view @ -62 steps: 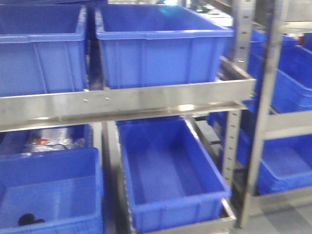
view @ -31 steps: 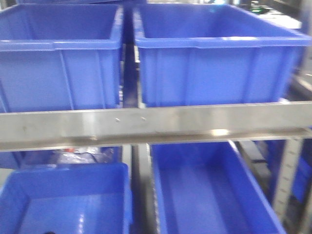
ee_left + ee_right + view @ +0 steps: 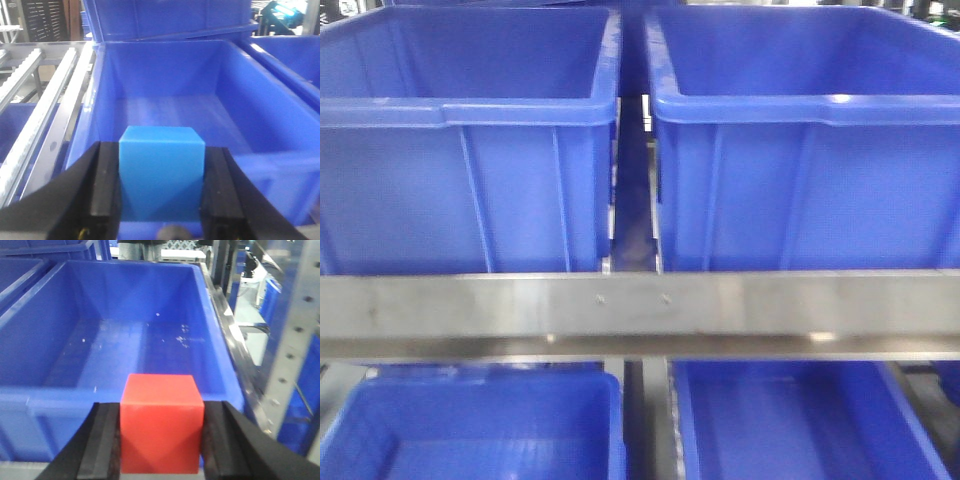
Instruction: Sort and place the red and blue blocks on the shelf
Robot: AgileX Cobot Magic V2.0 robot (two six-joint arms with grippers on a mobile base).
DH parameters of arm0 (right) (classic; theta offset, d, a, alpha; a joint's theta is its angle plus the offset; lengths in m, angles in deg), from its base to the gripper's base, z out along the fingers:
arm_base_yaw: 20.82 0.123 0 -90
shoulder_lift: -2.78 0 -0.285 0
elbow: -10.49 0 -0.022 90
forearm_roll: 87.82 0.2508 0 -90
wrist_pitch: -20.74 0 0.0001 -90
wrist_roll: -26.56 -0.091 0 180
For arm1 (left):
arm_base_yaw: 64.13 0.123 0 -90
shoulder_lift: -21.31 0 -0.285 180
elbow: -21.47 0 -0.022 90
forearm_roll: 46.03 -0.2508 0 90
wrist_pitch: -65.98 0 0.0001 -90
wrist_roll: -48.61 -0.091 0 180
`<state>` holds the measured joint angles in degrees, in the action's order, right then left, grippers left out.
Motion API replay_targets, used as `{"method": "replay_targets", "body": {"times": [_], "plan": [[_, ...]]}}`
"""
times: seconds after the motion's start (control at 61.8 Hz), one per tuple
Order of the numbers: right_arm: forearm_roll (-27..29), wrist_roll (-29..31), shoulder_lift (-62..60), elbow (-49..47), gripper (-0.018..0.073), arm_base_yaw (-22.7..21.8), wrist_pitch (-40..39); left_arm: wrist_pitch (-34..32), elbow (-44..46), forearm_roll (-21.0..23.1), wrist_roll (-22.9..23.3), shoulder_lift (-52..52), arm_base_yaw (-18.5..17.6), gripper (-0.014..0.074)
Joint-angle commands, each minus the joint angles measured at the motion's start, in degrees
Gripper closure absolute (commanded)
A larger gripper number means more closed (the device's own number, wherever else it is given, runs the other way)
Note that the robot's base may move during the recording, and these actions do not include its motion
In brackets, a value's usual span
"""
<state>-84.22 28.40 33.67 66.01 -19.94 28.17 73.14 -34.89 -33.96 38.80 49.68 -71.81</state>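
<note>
Blue block (image 3: 161, 170), one, is clamped in the left gripper's (image 3: 161, 167) jaws before a blue bin (image 3: 95, 100). One red block (image 3: 161, 422) is clamped likewise by the right gripper (image 3: 161, 415). Two screws (image 3: 601, 298) are seen on the shelf rail (image 3: 470, 305), four bins (image 3: 470, 180) around it.

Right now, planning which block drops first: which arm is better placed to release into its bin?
Nearly even: the left gripper holds the blue block, the right gripper the red block, each apparently short of a bin's near rim. Right, marginally: its bin shows more floor.
</note>
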Motion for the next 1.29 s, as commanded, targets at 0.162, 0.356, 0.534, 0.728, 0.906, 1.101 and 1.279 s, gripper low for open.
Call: {"method": "replay_targets", "body": {"times": [0.162,0.356,0.534,0.728,0.906,1.101,1.279], "plan": [[0.16,0.23,0.17,-1.65,0.0511,-0.37,-5.16,-5.02,1.91,0.24,0.06,0.27,-0.14,0.0471],[0.16,0.23,0.17,-1.65,0.0511,-0.37,-5.16,-5.02,1.91,0.24,0.06,0.27,-0.14,0.0471],[0.16,0.23,0.17,-1.65,0.0511,-0.37,-5.16,-5.02,1.91,0.24,0.06,0.27,-0.14,0.0471],[0.16,0.23,0.17,-1.65,0.0511,-0.37,-5.16,-5.02,1.91,0.24,0.06,0.27,-0.14,0.0471],[0.16,0.23,0.17,-1.65,0.0511,-0.37,-5.16,-5.02,1.91,0.24,0.06,0.27,-0.14,0.0471],[0.16,0.23,0.17,-1.65,0.0511,-0.37,-5.16,-5.02,1.91,0.24,0.06,0.27,-0.14,0.0471],[0.16,0.23,0.17,-1.65,0.0511,-0.37,-5.16,-5.02,1.91,0.24,0.06,0.27,-0.14,0.0471]]}}
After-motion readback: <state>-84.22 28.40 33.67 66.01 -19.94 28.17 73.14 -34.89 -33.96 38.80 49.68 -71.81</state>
